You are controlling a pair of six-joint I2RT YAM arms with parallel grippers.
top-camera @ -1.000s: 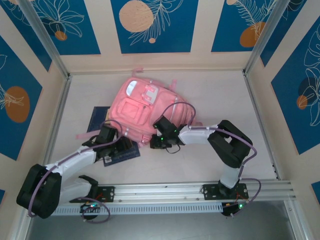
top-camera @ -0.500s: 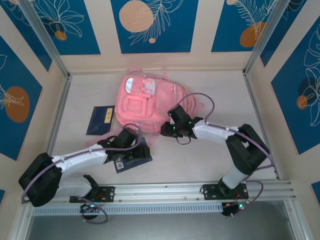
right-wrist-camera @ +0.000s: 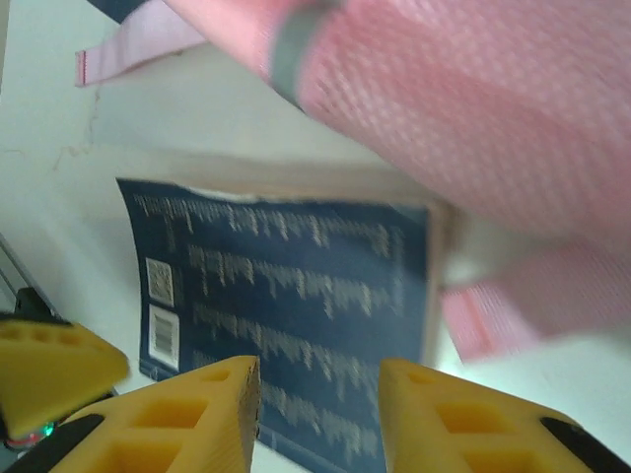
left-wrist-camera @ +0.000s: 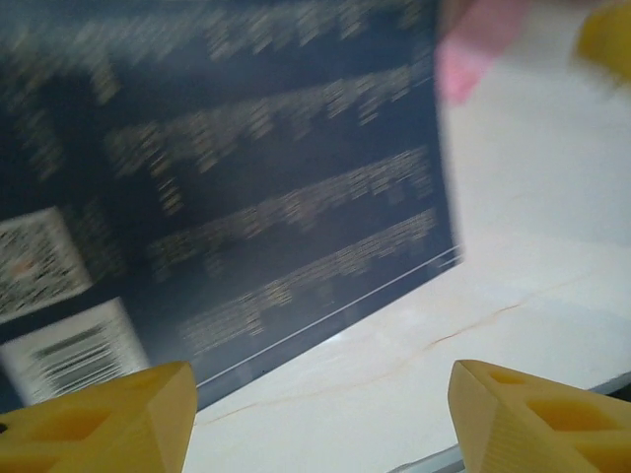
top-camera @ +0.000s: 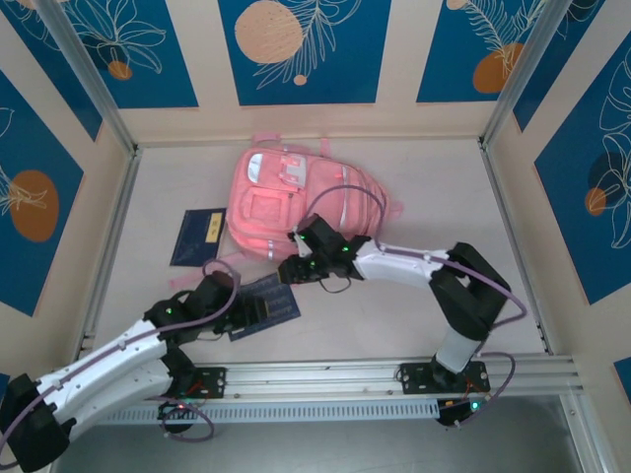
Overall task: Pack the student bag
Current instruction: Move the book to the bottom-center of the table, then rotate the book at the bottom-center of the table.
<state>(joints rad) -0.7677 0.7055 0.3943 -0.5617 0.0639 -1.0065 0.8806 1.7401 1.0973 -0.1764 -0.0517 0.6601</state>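
The student bag (top-camera: pixel 281 202), a pink backpack, lies flat at the table's middle back; its mesh fabric (right-wrist-camera: pixel 473 108) fills the top right of the right wrist view. A dark blue book (top-camera: pixel 274 305) lies back cover up at the bag's near edge, just clear of the bag (right-wrist-camera: pixel 296 286). My left gripper (top-camera: pixel 246 311) hovers over the book's near left part, open, with bare table between its fingertips (left-wrist-camera: pixel 320 419). My right gripper (top-camera: pixel 289 271) hangs at the bag's near edge above the book, open with nothing between its fingers (right-wrist-camera: pixel 320 414).
A second dark blue book (top-camera: pixel 200 235) lies left of the bag. Pink straps (top-camera: pixel 177 283) trail on the table near the left arm. The aluminium rail (top-camera: pixel 325 374) runs along the near edge, and patterned walls close in the other three sides.
The bag swung from tilted to square. The left arm drew back toward the near edge, leaving the book flat on the table. The right gripper opened and moved left over the book.
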